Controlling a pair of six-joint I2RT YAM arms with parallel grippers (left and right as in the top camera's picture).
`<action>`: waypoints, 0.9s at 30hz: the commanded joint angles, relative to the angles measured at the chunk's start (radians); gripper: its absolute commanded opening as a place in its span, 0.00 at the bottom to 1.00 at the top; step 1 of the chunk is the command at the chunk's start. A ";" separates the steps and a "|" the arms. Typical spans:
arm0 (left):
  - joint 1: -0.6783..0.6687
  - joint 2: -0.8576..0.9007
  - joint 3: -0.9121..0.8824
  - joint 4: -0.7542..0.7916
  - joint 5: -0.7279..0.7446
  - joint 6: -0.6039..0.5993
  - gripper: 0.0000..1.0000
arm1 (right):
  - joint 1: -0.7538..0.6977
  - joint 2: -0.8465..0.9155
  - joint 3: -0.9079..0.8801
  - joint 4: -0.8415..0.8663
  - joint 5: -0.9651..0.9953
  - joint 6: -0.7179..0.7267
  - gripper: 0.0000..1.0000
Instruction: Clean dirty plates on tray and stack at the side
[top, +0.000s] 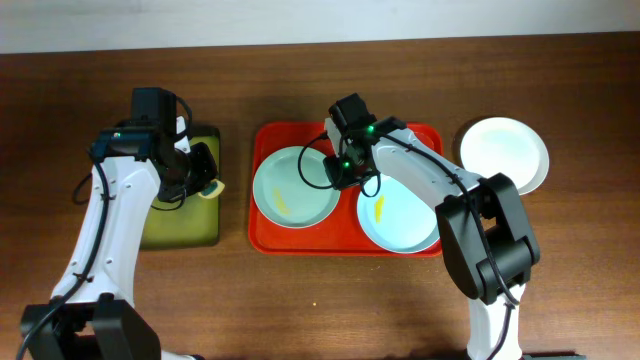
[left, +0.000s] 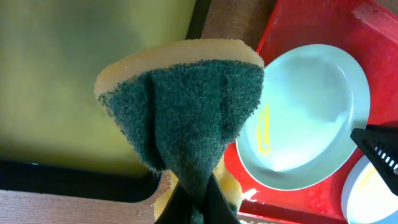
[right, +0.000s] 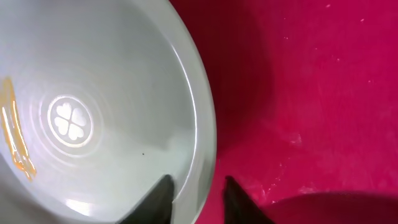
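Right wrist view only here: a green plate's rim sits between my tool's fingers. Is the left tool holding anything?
Observer: Yes, a sponge, clamped in the left tool over the small olive green tray.
Operator: Other plates on the red tray?
Observer: One, a light blue plate with a yellow smear, right of the mint green plate.
Operator: And the white plate?
Observer: Off the tray, on the table to its right.
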 joint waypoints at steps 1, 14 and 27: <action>0.000 -0.014 -0.008 -0.001 -0.007 0.017 0.00 | 0.002 -0.004 0.016 0.001 0.005 0.000 0.41; 0.000 -0.014 -0.008 -0.001 -0.006 0.018 0.00 | 0.000 -0.004 0.016 0.001 0.005 0.000 0.99; -0.121 -0.014 -0.008 0.052 -0.006 0.057 0.00 | 0.000 -0.004 0.016 0.001 0.005 0.000 0.99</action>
